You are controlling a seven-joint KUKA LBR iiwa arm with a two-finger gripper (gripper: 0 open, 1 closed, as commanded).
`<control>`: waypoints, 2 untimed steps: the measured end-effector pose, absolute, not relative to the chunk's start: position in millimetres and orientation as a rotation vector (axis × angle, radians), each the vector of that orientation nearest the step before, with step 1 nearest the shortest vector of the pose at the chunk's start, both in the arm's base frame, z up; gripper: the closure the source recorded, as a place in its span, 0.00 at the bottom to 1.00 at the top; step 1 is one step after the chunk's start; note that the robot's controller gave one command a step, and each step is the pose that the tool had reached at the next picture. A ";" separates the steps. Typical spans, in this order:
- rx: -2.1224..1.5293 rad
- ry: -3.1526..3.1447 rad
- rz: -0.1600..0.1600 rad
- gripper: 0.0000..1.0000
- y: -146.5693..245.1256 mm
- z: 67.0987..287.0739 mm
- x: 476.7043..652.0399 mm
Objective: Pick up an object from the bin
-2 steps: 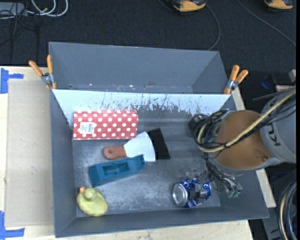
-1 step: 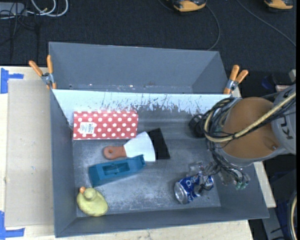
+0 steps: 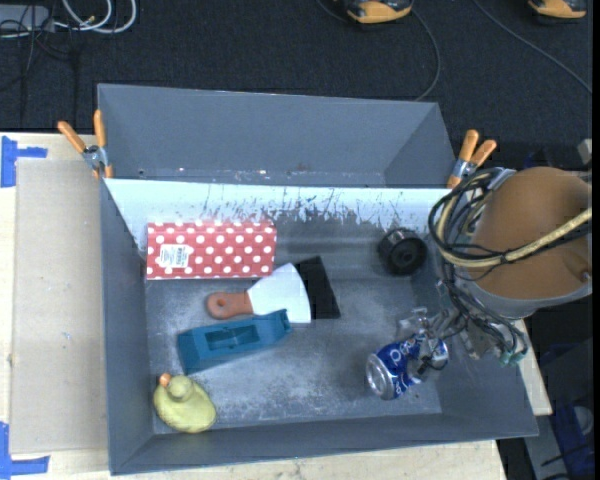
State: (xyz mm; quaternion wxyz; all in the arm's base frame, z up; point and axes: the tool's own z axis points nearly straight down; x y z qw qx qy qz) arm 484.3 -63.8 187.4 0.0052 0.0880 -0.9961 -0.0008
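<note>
Orange wrist cover [image 3: 542, 200] ringed by dark cables [image 3: 448, 240].

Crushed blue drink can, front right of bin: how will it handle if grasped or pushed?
The crushed blue metal drink can looks dented already, so it likely weighs little and may buckle further under squeeze. Its smooth, shiny skin could slip. Lying on its side on the grey metal bin floor, it may roll unevenly if nudged.
</note>
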 end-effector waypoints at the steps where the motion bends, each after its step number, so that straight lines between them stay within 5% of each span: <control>1: 0.270 -3.119 -0.003 1.00 -61.4 249.4 494.9; 2: 0.265 -3.120 -0.003 1.00 -62.3 324.3 502.5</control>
